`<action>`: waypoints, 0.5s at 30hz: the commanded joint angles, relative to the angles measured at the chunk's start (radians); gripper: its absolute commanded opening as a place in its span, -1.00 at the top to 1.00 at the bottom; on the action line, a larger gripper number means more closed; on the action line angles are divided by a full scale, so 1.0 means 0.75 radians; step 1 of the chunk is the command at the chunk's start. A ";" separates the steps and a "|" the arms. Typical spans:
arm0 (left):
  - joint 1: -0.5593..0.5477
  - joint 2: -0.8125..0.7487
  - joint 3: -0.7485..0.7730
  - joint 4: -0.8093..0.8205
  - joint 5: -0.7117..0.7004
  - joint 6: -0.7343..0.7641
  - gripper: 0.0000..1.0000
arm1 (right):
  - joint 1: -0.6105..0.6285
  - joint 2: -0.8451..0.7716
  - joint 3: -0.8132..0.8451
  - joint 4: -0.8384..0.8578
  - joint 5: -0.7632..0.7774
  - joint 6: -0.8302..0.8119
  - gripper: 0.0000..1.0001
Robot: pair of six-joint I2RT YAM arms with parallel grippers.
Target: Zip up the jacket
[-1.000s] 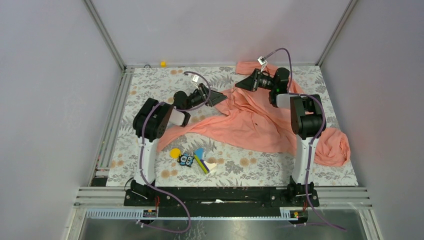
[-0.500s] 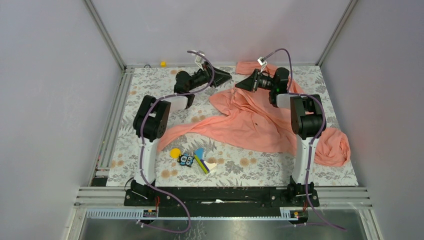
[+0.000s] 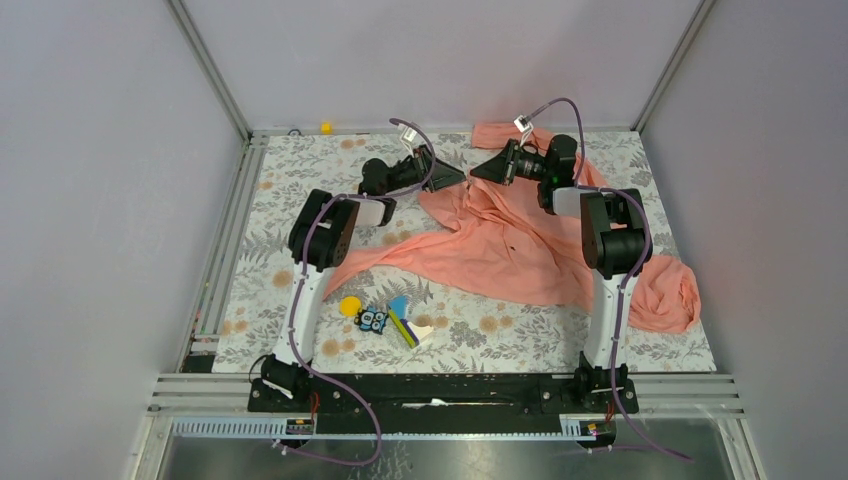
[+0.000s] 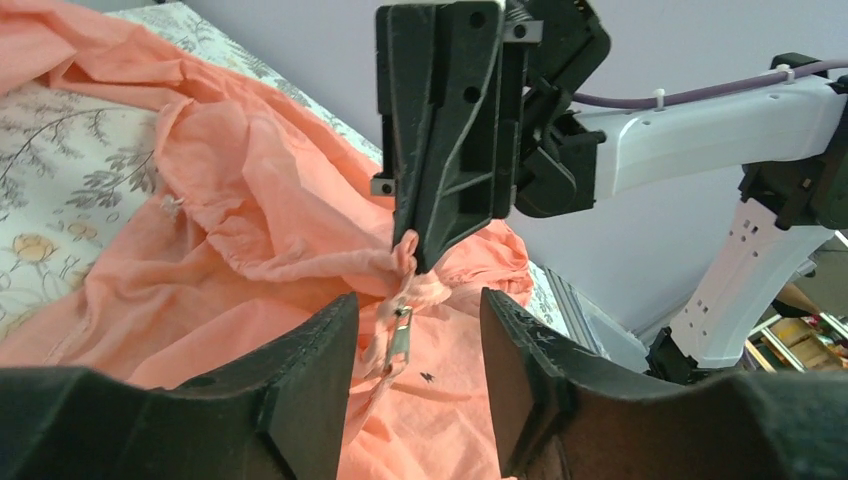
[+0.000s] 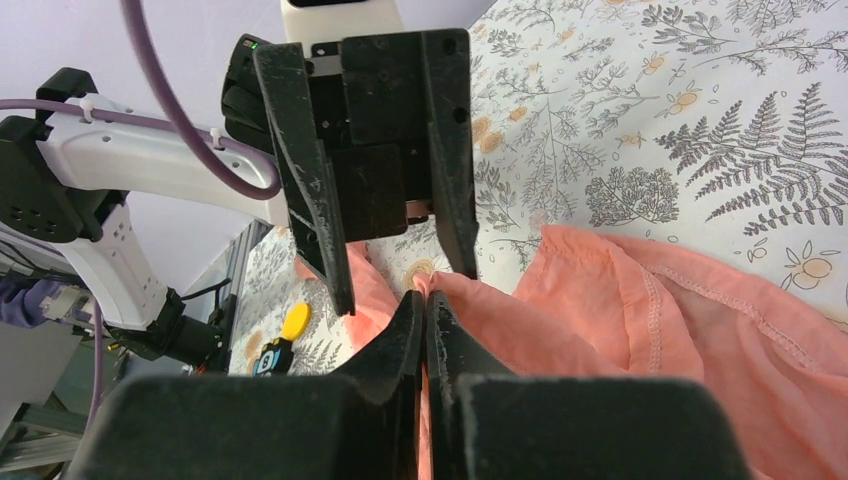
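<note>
The salmon-pink jacket lies crumpled over the right half of the floral mat, one sleeve trailing to the right edge. My right gripper is shut on a fold of the jacket's front edge, holding it slightly raised. A small metal zipper pull dangles just below that pinch. My left gripper faces the right one from the left, tips almost meeting. In the left wrist view its fingers stand open on either side of the pull without touching it.
Colourful toy pieces lie on the mat near the front, left of centre. A small yellow object sits at the back rail. Grey enclosure walls stand close at the left, right and back.
My left gripper left the jacket's left edge, swung toward the back, then came down beside the right gripper's tips with its jaws narrower. The right gripper kept its hold.
</note>
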 commanded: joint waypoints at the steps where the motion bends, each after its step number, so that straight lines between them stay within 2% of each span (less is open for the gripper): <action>1: -0.015 -0.012 0.069 0.138 0.041 -0.016 0.04 | 0.013 -0.090 -0.008 0.007 0.021 -0.047 1.00; 5: -0.025 -0.012 0.082 0.060 0.022 0.048 0.18 | 0.013 -0.102 -0.018 0.010 0.025 -0.051 1.00; 15: -0.039 0.003 0.114 0.022 0.021 0.079 0.31 | 0.012 -0.093 -0.014 0.043 0.021 -0.021 1.00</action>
